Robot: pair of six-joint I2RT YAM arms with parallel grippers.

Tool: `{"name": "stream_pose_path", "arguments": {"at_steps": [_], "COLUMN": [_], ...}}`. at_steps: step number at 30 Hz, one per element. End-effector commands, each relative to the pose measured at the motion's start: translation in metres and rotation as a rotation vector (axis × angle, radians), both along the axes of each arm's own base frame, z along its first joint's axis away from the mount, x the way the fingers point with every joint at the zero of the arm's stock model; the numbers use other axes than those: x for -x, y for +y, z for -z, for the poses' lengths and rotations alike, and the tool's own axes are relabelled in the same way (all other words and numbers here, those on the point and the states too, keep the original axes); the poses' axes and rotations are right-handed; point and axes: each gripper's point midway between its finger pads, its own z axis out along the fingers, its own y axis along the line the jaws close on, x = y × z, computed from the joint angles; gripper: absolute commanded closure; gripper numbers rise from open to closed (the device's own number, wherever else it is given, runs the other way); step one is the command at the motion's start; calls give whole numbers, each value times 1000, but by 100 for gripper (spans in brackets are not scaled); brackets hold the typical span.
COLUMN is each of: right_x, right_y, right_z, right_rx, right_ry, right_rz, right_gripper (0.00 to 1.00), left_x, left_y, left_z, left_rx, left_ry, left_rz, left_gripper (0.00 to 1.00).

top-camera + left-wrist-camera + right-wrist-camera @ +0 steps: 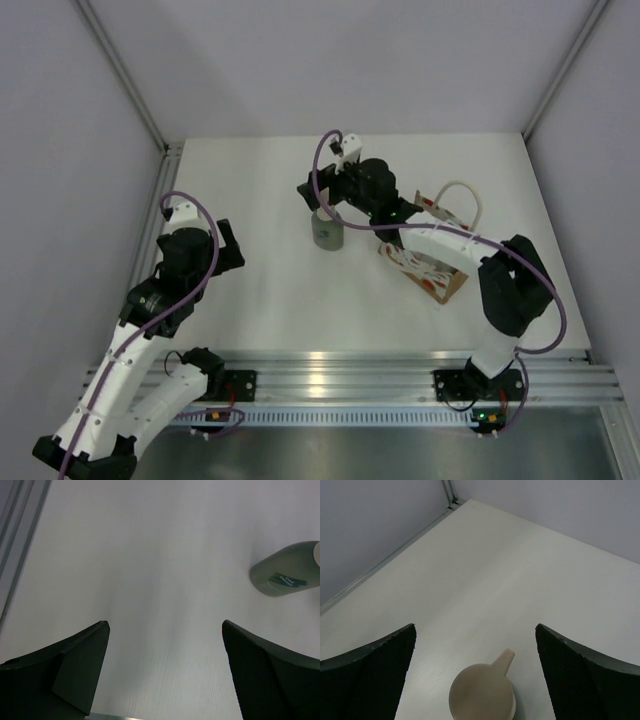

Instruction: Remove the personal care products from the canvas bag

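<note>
The white tabletop (270,300) carries everything. The right arm (510,290) rises from its base at the near edge and bends at an elbow on the right. Its forearm stretches leftward and away, crossing over the canvas bag (428,270). The left arm (150,300) is folded back on the left side.

The bag sits right of centre, set at an angle to the tabletop's edges and partly hidden under the forearm. Its red-and-white printed side shows, and a cream rope handle (462,195) loops out at the far end.

The grey-green bottle (328,233) stands upright on the tabletop near the bag's left side, apart from it, with its long axis vertical. The spout of its beige pump top (482,695) aims away from the right wrist camera.

The right claw (322,205) hangs directly above the bottle, released, with its fingers spread and a gap on both sides of the pump. The left claw (228,245) is also released and grips nothing. It faces across the bare tabletop, well apart from the bottle.
</note>
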Motion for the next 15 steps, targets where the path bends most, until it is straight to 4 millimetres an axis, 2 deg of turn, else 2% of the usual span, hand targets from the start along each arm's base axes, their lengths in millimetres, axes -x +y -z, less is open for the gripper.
{"name": "stream_pose_path", "arguments": {"at_steps": [1, 5, 8, 9, 10, 12, 13, 15], "right_x": [6, 8, 1, 4, 3, 10, 12, 26], "right_y": [-2, -20, -51, -61, -75, -94, -108, -126], "right_z": [-81, -87, -94, -106, -101, -113, -107, -116], "right_rx": [-89, -46, 0, -4, 35, 57, 104, 123], "right_ry": [-172, -184, -167, -174, -155, -167, -153, -166], "right_rz": [14, 69, 221, 255, 318, 364, 407, 430], "right_gripper": [1, 1, 1, 0, 0, 1, 0, 1], "left_x": [-4, -4, -4, -4, -5, -5, -5, -6], "left_y": [-2, -2, -2, -3, -3, -3, -3, -4], "left_z": [-9, -9, -8, -8, -8, -7, -7, -5], "left_rx": [18, 17, 18, 19, 18, 15, 15, 12], "left_ry": [-44, -42, -39, -40, -38, -35, -33, -26], "left_rz": [2, 2, 3, 4, 4, 5, 5, 8], "left_gripper": [2, 2, 2, 2, 2, 2, 2, 2]}}
